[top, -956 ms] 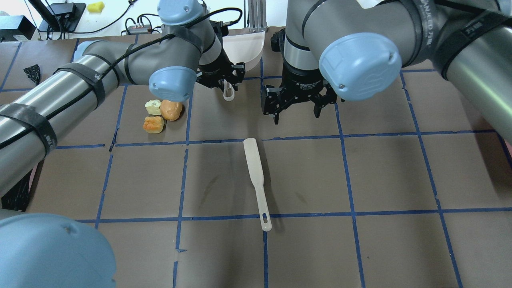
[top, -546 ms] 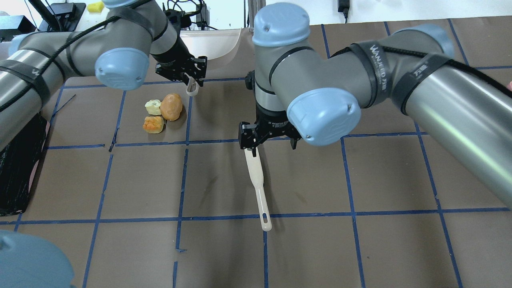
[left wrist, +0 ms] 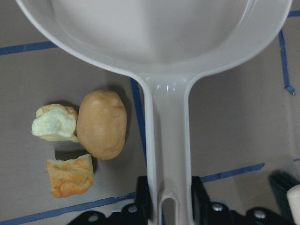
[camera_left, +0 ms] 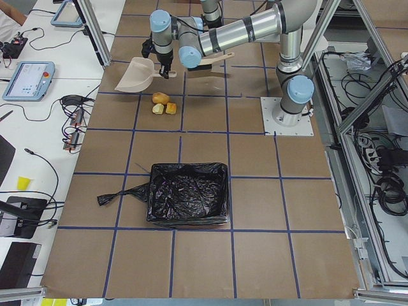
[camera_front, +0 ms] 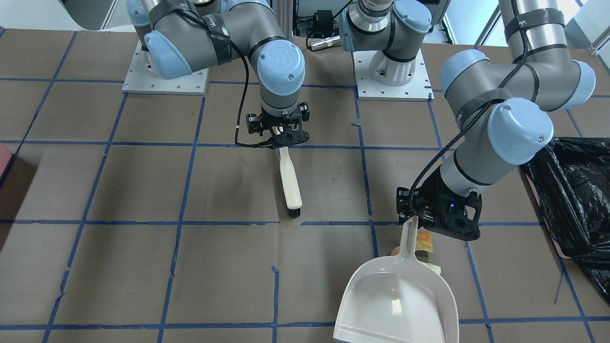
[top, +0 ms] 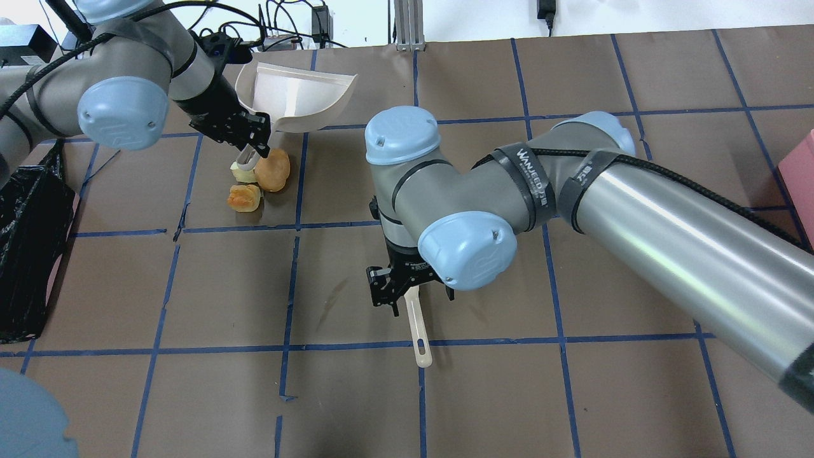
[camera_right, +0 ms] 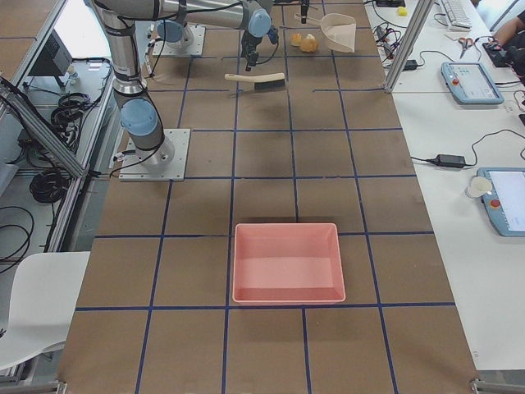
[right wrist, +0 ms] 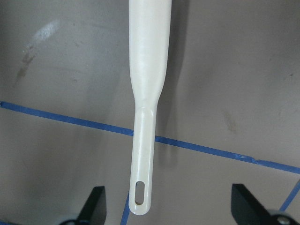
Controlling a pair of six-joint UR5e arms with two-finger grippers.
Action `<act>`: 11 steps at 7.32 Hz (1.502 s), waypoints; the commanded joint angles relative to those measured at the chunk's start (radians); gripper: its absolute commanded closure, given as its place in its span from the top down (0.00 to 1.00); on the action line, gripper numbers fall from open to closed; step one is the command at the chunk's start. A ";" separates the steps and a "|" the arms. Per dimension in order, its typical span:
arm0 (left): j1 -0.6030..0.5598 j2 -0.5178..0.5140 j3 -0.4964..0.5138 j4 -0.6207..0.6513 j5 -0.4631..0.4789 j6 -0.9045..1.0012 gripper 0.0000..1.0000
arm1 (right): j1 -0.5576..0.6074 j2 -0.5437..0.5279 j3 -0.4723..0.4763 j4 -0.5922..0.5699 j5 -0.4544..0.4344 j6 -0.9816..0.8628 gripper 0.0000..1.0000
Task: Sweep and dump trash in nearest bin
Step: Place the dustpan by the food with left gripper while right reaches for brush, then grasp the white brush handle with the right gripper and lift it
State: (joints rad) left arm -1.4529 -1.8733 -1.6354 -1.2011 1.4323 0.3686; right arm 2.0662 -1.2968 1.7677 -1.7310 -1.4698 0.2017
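The trash lies together on the table: an orange-brown potato lump [top: 273, 170], an orange-crusted bread chunk [top: 244, 198] and a pale chunk [top: 240, 172]. All three show in the left wrist view: potato [left wrist: 101, 124], bread [left wrist: 70, 175], pale chunk [left wrist: 54, 123]. My left gripper [top: 251, 149] is shut on the handle of a white dustpan [top: 299, 95], held right beside the trash. My right gripper [top: 410, 299] is open, its fingers [right wrist: 96, 199] wide apart on either side of the handle of a cream brush [right wrist: 145, 117] that lies on the table. The black-lined bin [camera_left: 188, 194] stands at the table's left.
The bin's black bag [top: 28, 254] shows at the overhead view's left edge. A pink tray [camera_right: 287, 261] sits far off on the right side of the table. The brush's black bristles [camera_front: 294, 213] point away from the robot. Blue tape lines grid the brown table.
My right arm has moved back along the brush, from its blade to over its thin handle. My left arm has swung the dustpan left, bringing the handle beside the trash.
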 commanded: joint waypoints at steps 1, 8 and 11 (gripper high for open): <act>0.014 0.035 -0.041 -0.002 0.086 0.155 0.06 | 0.043 0.059 0.022 -0.024 -0.001 0.007 0.90; 0.149 0.054 -0.056 0.003 0.106 0.394 0.03 | 0.041 0.042 0.079 -0.027 0.000 -0.011 0.07; 0.178 0.069 -0.057 -0.002 0.111 0.559 0.01 | 0.009 0.009 0.014 -0.033 -0.015 -0.004 0.02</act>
State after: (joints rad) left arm -1.2859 -1.8110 -1.6910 -1.2015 1.5423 0.8725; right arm 2.0946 -1.2647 1.8214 -1.7668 -1.4793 0.1926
